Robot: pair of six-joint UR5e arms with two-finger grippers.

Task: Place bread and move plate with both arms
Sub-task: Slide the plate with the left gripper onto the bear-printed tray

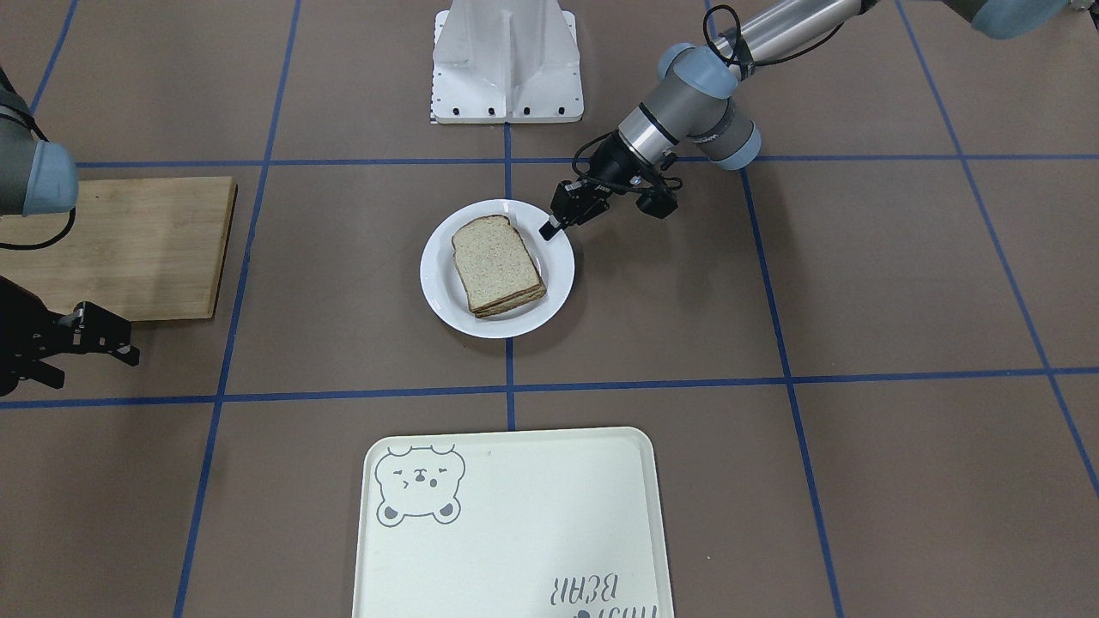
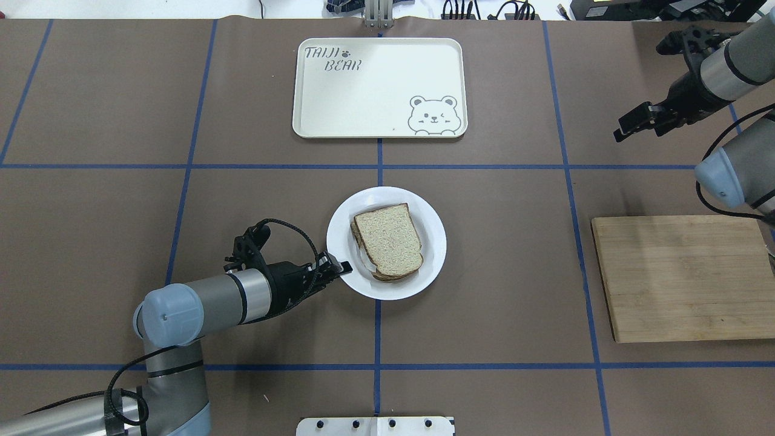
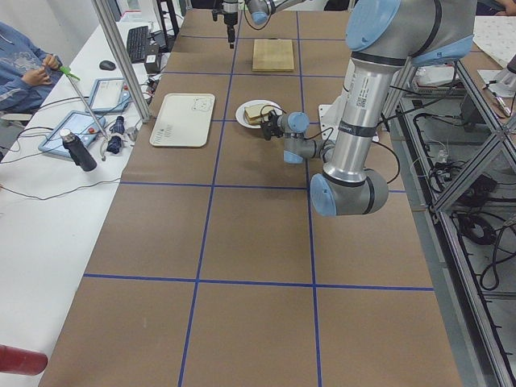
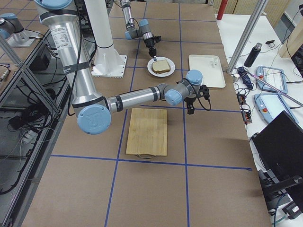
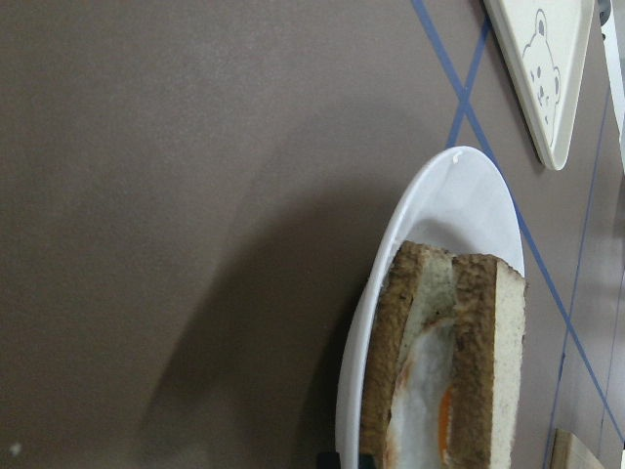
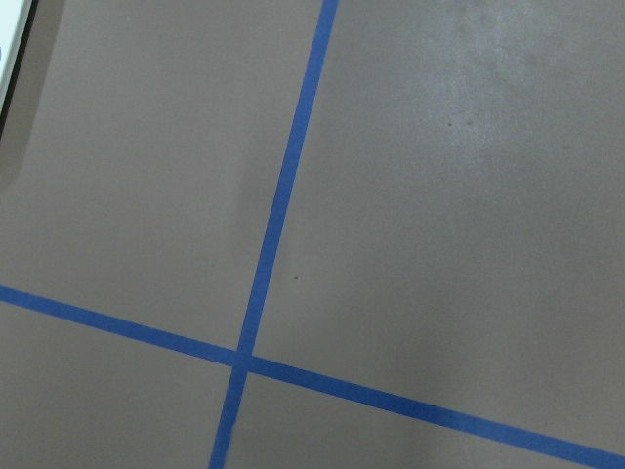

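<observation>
Though dark-crusted, bread point(image 2: 389, 240) pale, speckled, atop plate point(image 2: 433, 257)

Work surface point(image 2: 97, 242): matte brown sheet covering, marked into large squares w/ blue tape lines point(image 2: 121, 165). Lighting even, overhead; faint glare only. Long white side bench point(image 3: 48, 234) adjoins far edge, w/ black keyboard point(image 3: 137, 44). Silver aluminium frame post point(image 3: 121, 60) stands btwn bench and surface. Loose black cables point(image 3: 476, 230) on floor beneath frame.
</observation>
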